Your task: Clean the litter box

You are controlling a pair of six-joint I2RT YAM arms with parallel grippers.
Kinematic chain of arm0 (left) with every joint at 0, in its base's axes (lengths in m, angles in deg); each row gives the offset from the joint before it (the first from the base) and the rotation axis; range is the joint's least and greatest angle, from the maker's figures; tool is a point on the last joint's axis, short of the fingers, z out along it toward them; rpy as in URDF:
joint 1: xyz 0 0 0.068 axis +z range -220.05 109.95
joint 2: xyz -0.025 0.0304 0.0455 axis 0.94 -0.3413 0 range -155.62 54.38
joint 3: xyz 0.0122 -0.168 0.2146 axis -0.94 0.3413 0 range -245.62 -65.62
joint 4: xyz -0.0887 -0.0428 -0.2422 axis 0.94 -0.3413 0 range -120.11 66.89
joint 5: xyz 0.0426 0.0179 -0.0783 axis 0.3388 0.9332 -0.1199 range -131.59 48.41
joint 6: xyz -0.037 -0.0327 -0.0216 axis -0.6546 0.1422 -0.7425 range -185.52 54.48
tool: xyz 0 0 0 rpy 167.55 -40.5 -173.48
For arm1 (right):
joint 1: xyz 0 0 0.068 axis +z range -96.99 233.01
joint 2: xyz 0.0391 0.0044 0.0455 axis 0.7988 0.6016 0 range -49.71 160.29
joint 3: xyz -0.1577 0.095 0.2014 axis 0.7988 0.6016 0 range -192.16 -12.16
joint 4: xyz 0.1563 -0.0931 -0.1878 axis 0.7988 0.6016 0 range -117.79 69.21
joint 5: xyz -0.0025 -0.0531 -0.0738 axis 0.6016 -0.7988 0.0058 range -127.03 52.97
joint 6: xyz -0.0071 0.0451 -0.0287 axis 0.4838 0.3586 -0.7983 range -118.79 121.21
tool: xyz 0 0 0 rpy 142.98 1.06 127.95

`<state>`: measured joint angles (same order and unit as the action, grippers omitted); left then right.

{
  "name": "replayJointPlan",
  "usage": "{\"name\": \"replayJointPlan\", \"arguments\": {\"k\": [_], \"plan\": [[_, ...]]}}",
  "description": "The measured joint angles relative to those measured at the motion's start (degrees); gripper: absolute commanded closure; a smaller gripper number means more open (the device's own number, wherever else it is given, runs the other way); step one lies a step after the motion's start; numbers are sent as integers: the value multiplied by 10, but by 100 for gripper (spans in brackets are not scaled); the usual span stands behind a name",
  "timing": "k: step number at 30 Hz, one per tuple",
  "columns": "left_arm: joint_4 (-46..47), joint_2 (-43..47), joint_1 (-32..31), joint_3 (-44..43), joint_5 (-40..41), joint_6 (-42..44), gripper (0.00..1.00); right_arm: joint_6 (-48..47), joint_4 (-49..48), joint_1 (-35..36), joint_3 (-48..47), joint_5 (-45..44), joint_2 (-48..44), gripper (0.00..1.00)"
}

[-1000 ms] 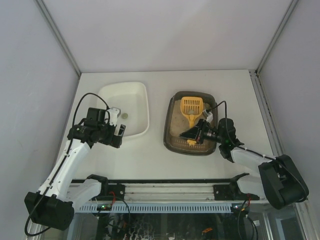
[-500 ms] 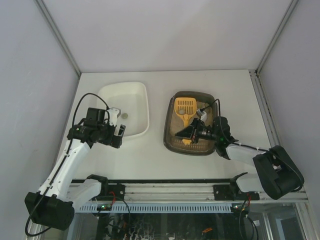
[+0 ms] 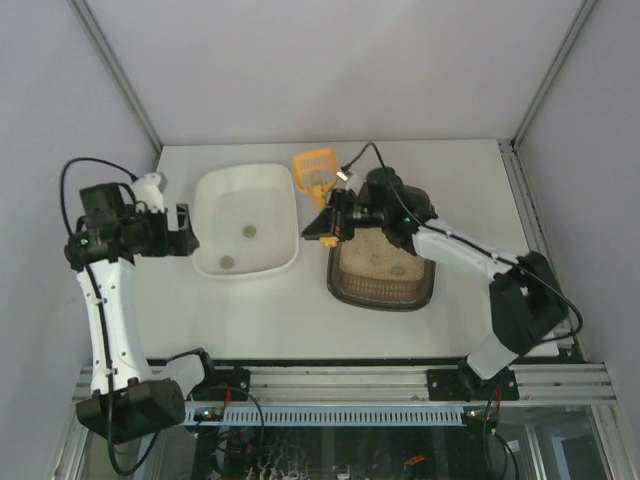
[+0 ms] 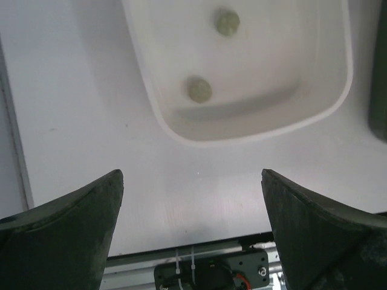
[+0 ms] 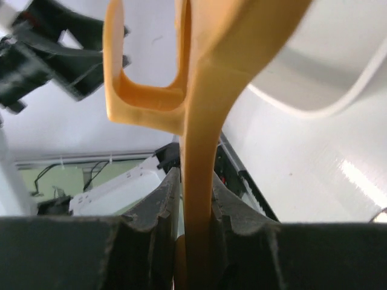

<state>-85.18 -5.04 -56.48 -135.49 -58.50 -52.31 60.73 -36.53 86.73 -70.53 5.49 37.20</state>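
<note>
Between the 2 trays, the right claw (image 3: 329, 227) now holds the yellow slotted plastic scoop (image 3: 315, 165) up off the table. Its jaws are clamped tight on the handle, as the right wrist view shows. Half a second ago the scoop head was already up over the litter. The white rounded plastic tray (image 3: 265, 200) held 2 greenish clumps then, 1 of them hidden by the left claw, and holds 2 now (image 3: 228, 263), so I judge that no load has just been tipped out. The left claw (image 3: 182, 230) has swung away to the tray's left and gapes wide with nothing in it.

The dark brown-grey ribbed plastic litter box (image 3: 380, 298) sits on the table's right half. It lies just right of the right claw and nearer the arm bases, and the claw hangs about over its far-left corner. At least 2 small dark lumps (image 3: 398, 271) seem to remain in the sand, so more scooping is likely needed.
</note>
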Motion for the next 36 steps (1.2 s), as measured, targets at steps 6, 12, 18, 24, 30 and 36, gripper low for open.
{"name": "replayJointPlan", "arguments": {"k": [6,12,18,24,30,36], "plan": [[-32,-31,73,-79,-81,16,0,-142,288,68,-319,-87,196,100],[-35,-4,75,-78,-89,8,0,-266,565,164,-636,-270,376,100],[-23,22,76,-78,-61,-14,0,-338,730,230,-769,-455,468,100],[11,13,76,-67,-21,-63,0,-379,800,261,-782,-618,502,100],[15,-9,77,-59,-35,-82,0,-395,794,264,-768,-683,497,100],[15,-8,77,-58,-58,-81,0,-408,776,264,-744,-695,489,100]]}}
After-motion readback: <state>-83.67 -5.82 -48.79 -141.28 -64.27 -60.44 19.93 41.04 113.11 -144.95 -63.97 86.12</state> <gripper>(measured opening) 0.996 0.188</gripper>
